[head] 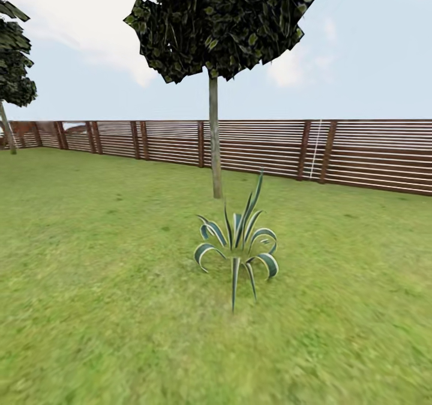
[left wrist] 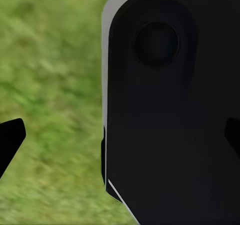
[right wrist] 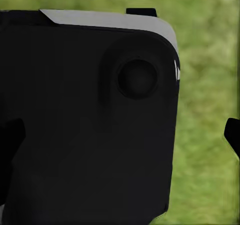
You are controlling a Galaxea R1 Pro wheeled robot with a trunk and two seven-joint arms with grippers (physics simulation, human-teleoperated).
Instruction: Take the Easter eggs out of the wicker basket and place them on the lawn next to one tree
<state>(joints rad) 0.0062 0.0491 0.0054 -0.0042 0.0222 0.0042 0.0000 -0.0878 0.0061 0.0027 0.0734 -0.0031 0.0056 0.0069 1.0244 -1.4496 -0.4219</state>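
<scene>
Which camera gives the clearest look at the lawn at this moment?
The head view: the lawn spreads wide and sharp from the foreground to the fence, with a striped plant and a thin-trunked tree standing on it. Both wrist views show blurred patches of grass beside a dark robot body panel.

Black rounded body panel, grey-edged

Bright, even daylight in head view. Sky pale blue with soft white clouds. No sharp shadows on lawn; only faint dark patch under spiky plant. Round tree crown looks very dark. Grass goes smeary toward bottom edge. Fence bends a bit near sides. Both wrist views: grass blurry, black robot part flat, dark, no glare.
</scene>
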